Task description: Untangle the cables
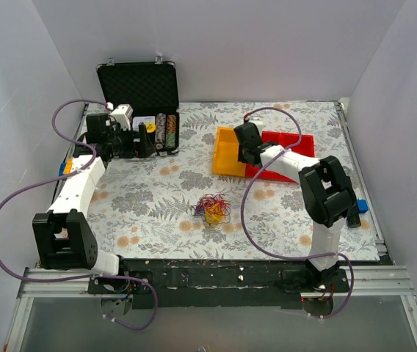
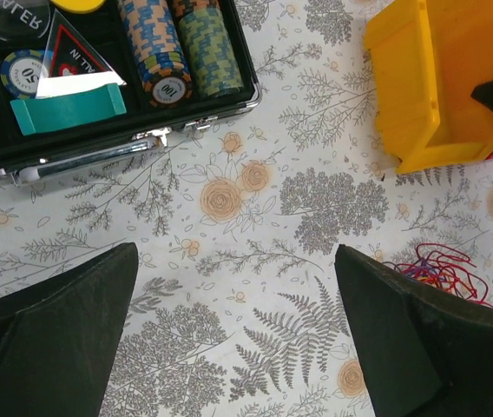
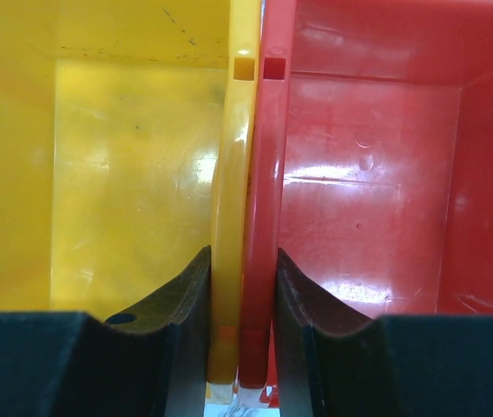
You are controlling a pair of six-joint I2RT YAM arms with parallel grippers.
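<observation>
Right gripper point(image 3: 242, 256) is pinching the touching walls of one yellow plastic bin point(image 3: 99, 174) and one red plastic bin point(image 3: 377, 174). Left gripper point(image 2: 236, 252) is hanging wide open over the floral bench point(image 2: 255, 200); one tangled bundle of thin red, yellow and purple cables point(image 1: 212, 207) is lying mid-bench.

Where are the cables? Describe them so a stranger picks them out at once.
On the floral table, look near the middle, between the two arms and nearer their bases than the yellow bin and red bin. The cables lie there alone: a small knot of thin red, yellow and purple loops, unlike the thick lilac cables on the arms.
</observation>
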